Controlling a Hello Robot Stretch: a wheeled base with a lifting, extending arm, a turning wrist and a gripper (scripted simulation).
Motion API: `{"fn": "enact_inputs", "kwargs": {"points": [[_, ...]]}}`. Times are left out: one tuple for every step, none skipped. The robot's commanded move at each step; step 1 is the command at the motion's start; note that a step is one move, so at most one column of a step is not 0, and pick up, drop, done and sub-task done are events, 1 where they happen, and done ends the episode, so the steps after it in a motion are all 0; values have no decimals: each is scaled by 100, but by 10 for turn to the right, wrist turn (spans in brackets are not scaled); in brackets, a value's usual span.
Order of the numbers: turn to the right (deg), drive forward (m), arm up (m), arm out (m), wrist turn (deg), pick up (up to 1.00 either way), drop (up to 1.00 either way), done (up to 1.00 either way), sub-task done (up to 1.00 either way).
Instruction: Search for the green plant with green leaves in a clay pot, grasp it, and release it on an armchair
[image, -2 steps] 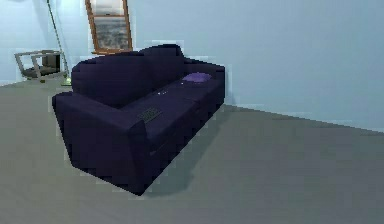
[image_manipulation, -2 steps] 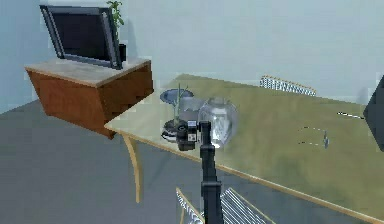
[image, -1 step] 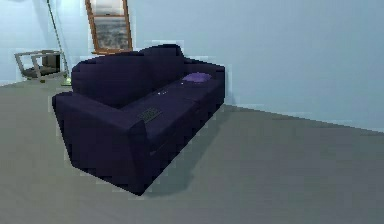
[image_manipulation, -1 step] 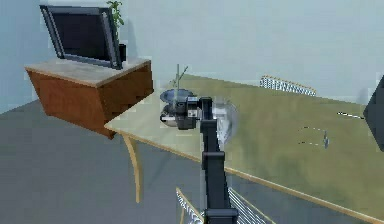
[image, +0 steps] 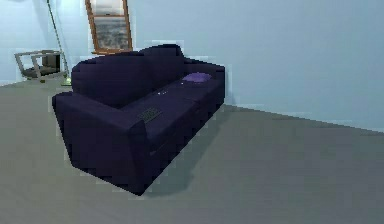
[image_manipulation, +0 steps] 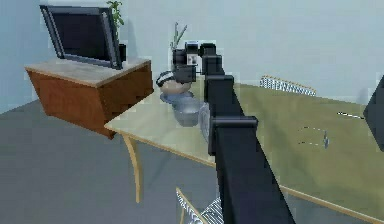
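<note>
Green leaves (image_manipulation: 117, 12) rise behind the television at the arm side view's top left; their pot is hidden. My arm (image_manipulation: 235, 150) reaches out over a light wooden table (image_manipulation: 290, 140). Its gripper (image_manipulation: 170, 78) is at the table's far left corner, by a reddish-brown round thing (image_manipulation: 178, 89) and a grey bowl (image_manipulation: 187, 108). Thin stalks (image_manipulation: 178, 37) stand up just behind the gripper. I cannot tell whether it holds anything. A grey armchair (image: 40, 65) stands at the forward view's far left.
A dark navy sofa (image: 135, 105) with a purple thing (image: 197, 77) on its seat is close ahead, and a framed picture (image: 108, 24) hangs behind it. A television (image_manipulation: 85, 35) stands on a wooden cabinet (image_manipulation: 85, 90). White wire chairs (image_manipulation: 285, 85) flank the table.
</note>
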Motion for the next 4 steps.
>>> {"fn": "enact_inputs", "kwargs": {"points": [[0, 0, 0, 0, -450, 0, 0, 0, 0], [0, 0, 0, 0, -450, 0, 0, 0, 0], [0, 0, 0, 0, -240, 0, 0, 0, 0], [0, 0, 0, -48, 0, 0, 0, 0, 0]]}}
